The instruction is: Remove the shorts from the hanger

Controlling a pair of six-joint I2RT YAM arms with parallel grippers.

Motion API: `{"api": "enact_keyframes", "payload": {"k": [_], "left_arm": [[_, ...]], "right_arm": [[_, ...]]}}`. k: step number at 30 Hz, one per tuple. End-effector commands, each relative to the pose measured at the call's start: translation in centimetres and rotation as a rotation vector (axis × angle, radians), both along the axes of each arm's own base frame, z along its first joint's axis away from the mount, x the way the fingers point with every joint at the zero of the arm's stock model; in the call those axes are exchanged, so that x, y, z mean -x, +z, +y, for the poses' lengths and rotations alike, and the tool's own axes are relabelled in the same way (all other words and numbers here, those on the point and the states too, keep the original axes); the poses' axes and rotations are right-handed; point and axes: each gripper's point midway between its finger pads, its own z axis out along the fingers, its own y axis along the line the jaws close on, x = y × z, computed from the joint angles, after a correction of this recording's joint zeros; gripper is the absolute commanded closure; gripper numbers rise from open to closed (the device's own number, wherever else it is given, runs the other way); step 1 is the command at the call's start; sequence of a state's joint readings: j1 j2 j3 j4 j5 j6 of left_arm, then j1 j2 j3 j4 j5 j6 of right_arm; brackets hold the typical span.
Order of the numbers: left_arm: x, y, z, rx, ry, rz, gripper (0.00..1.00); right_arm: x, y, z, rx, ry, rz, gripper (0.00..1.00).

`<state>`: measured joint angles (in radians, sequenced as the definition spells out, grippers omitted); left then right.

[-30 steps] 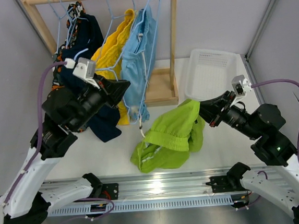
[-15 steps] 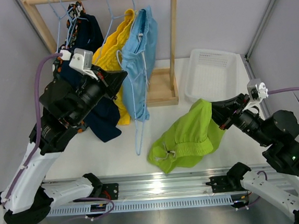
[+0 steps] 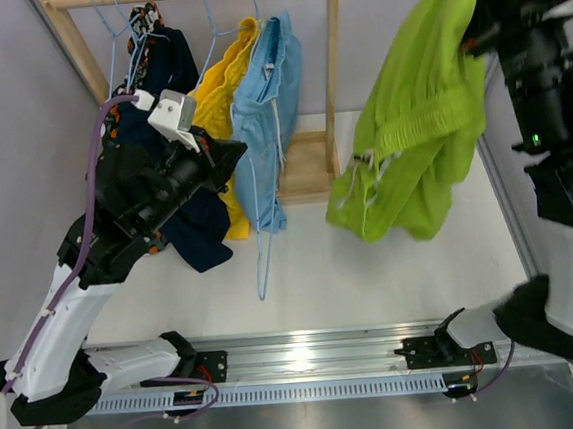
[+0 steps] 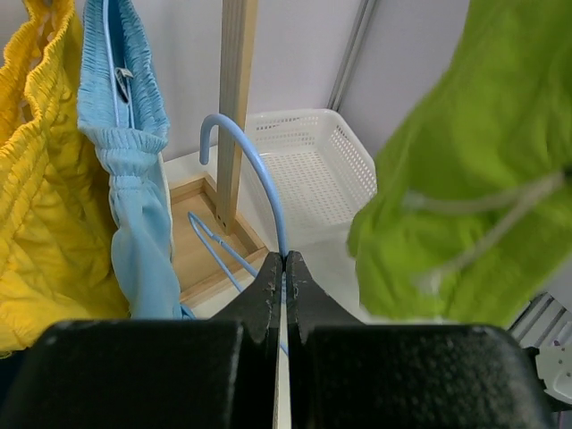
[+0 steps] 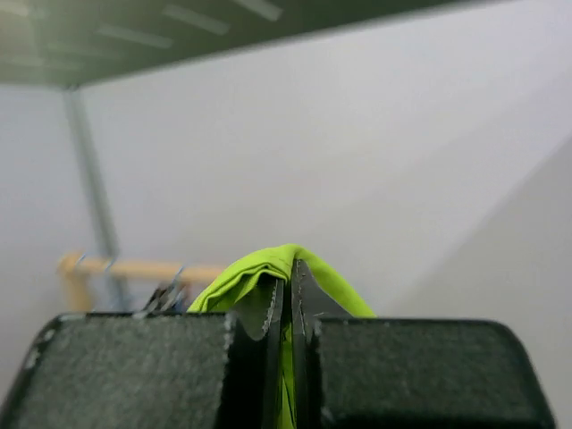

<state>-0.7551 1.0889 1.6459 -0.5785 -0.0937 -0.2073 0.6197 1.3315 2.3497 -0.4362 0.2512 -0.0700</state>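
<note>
My right gripper [image 3: 477, 2] is raised high at the top right, shut on a leg of the lime green shorts [image 3: 415, 133], which dangle free above the table. In the right wrist view the green fabric [image 5: 239, 279] folds over the shut fingertips [image 5: 284, 268]. My left gripper [image 3: 233, 157] is shut on the wire of a bare light blue hanger [image 3: 262, 262] in front of the rack; its hook [image 4: 239, 143] rises above the jaws [image 4: 284, 261]. Yellow shorts [image 3: 218, 95], light blue shorts [image 3: 269, 111], dark navy shorts [image 3: 192, 228] and camouflage shorts [image 3: 140, 27] hang on the rack.
The wooden rack [image 3: 333, 80] stands at the back centre with its base [image 3: 308, 172] on the table. A white mesh basket [image 4: 308, 174] sits to the rack's right, mostly hidden behind the green shorts in the top view. A metal rail [image 3: 299, 359] runs along the near edge.
The right arm swung up to the top right, lifting the lime green shorts clear of the blue hanger. The left gripper closed on the hanger wire and stayed put.
</note>
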Motion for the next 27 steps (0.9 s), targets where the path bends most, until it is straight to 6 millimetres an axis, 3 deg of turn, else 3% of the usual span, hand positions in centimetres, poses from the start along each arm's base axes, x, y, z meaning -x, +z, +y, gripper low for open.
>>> {"api": "enact_keyframes", "payload": {"k": [1,4,5,7,8,11,12,13,14,15,16,17,18,21,22,23,24,25,26,27], "left_arm": [[1.8,2.0,1.6,0.008,-0.015,-0.072,1.00],[1.9,2.0,2.5,-0.021,0.008,-0.089,1.00],[1.9,2.0,2.6,-0.029,0.015,-0.092,1.00],[1.3,1.8,2.6,-0.052,0.033,-0.098,1.00],[1.1,1.8,2.5,-0.057,0.037,-0.100,1.00],[0.1,1.7,1.8,-0.066,0.045,-0.104,1.00],[-0.5,1.6,1.7,-0.072,0.052,-0.104,1.00],[-1.2,1.8,0.9,-0.073,0.043,-0.106,1.00],[-1.7,1.8,0.5,-0.075,0.043,-0.103,1.00],[-2.5,1.7,0.3,-0.081,0.049,-0.100,1.00],[-3.3,2.9,-0.6,-0.074,0.033,-0.117,1.00],[-4.1,2.8,-1.2,-0.079,0.035,-0.111,1.00],[-4.5,4.3,-1.1,-0.075,0.047,-0.141,1.00],[-7.5,6.3,-2.8,-0.093,0.065,-0.181,1.00],[-8.5,5.8,-3.3,-0.117,0.070,-0.170,1.00],[-11.2,3.2,-5.4,-0.168,0.066,-0.119,1.00],[-11.0,7.7,-4.5,-0.127,0.088,-0.213,1.00],[-12.0,7.1,-5.1,-0.146,0.088,-0.198,1.00],[-13.5,6.9,-6.5,-0.142,0.078,-0.200,1.00],[-13.9,8.0,-6.3,-0.121,0.086,-0.221,1.00]], "right_arm": [[-2.4,5.0,-3.2,0.014,-0.273,-0.156,1.00],[-4.6,5.8,-4.6,-0.004,-0.345,-0.223,1.00],[-7.5,3.8,-6.0,0.024,-0.397,-0.172,1.00],[-10.4,1.8,-7.0,-0.022,-0.367,-0.131,1.00],[-13.9,-1.9,-8.5,0.001,-0.411,-0.039,1.00],[-17.9,-7.0,-10.1,-0.052,-0.409,0.014,1.00],[-20.3,-11.6,-11.8,-0.060,-0.425,0.061,1.00],[-21.5,-13.9,-12.3,-0.110,-0.394,0.096,1.00],[-23.8,-18.9,-12.4,-0.108,-0.386,0.194,1.00],[-24.7,-21.1,-14.2,-0.121,-0.417,0.236,1.00],[-26.2,-25.0,-14.4,-0.127,-0.412,0.325,1.00],[-26.2,-25.0,-14.5,-0.132,-0.405,0.326,1.00],[-27.1,-28.3,-14.6,-0.125,-0.406,0.405,1.00],[-26.9,-32.6,-13.8,-0.152,-0.365,0.534,1.00],[-26.5,-33.4,-13.5,-0.159,-0.350,0.553,1.00],[-25.9,-34.0,-13.2,-0.173,-0.331,0.563,1.00],[-25.3,-34.6,-12.4,-0.195,-0.291,0.576,0.96],[-23.9,-35.6,-12.1,-0.210,-0.282,0.597,0.68],[-23.1,-36.4,-11.9,-0.232,-0.276,0.622,0.51],[-22.4,-37.0,-11.7,-0.257,-0.269,0.639,0.32]]}}
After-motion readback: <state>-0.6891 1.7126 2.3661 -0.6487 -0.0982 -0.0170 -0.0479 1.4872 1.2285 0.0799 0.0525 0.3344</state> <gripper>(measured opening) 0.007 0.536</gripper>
